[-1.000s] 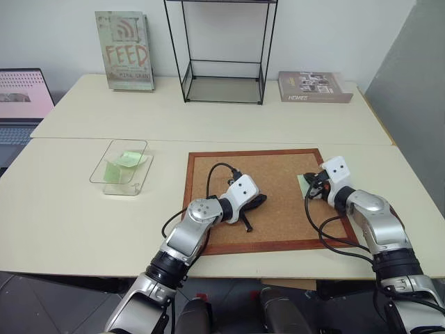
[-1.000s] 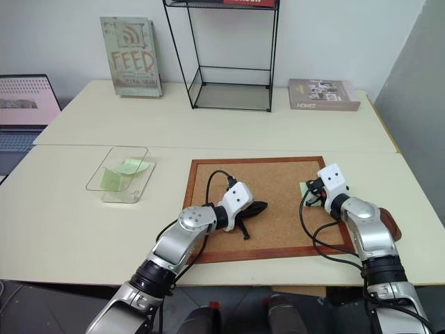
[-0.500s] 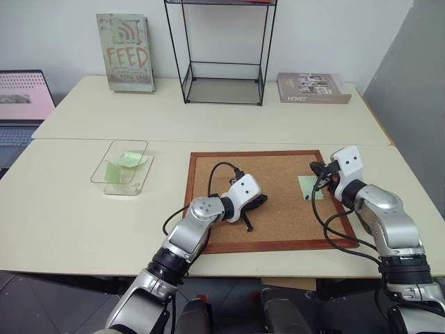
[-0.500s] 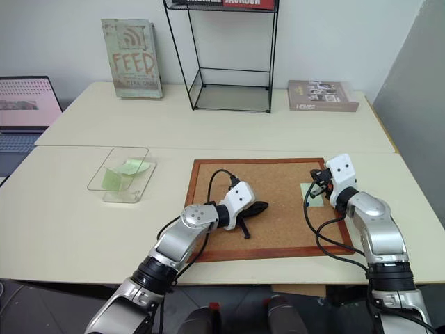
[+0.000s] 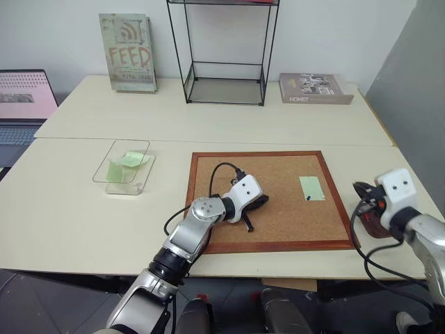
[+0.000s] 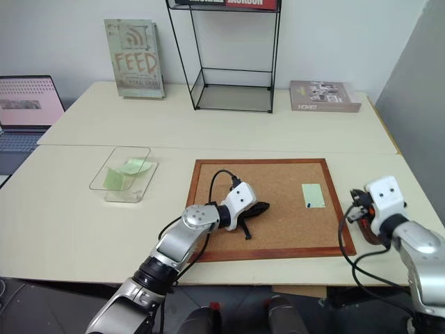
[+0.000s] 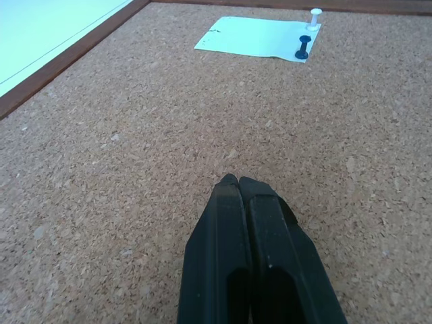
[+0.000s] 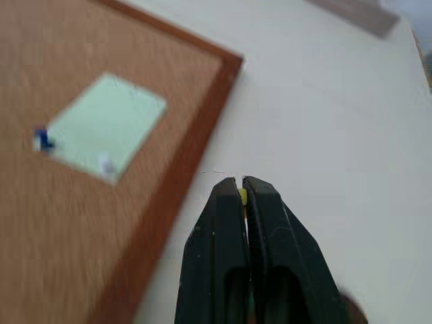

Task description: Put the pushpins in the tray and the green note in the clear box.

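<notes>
Pushpins and note both belong to the corkboard, so we start there: it lies flat on the table, the largest thing in our working area. The clear box sits well to its left and already holds curled yellower-green slips.

Our left gripper rests low over the middle of the board, fingers pressed together on nothing, parked there, we judge, so as to stay out of the other arm's way. Our right gripper hangs off the board's right edge with its fingers shut on a small yellow thing, probably a pin's head, though too little of it shows for us to be sure. We judge it is bound for the tray, a dark red dish mostly hidden behind that gripper.

The green note lies flat near the board's right edge, pinned by a blue pushpin and a white pushpin along one side. Both must come out before the note can go to the box.
</notes>
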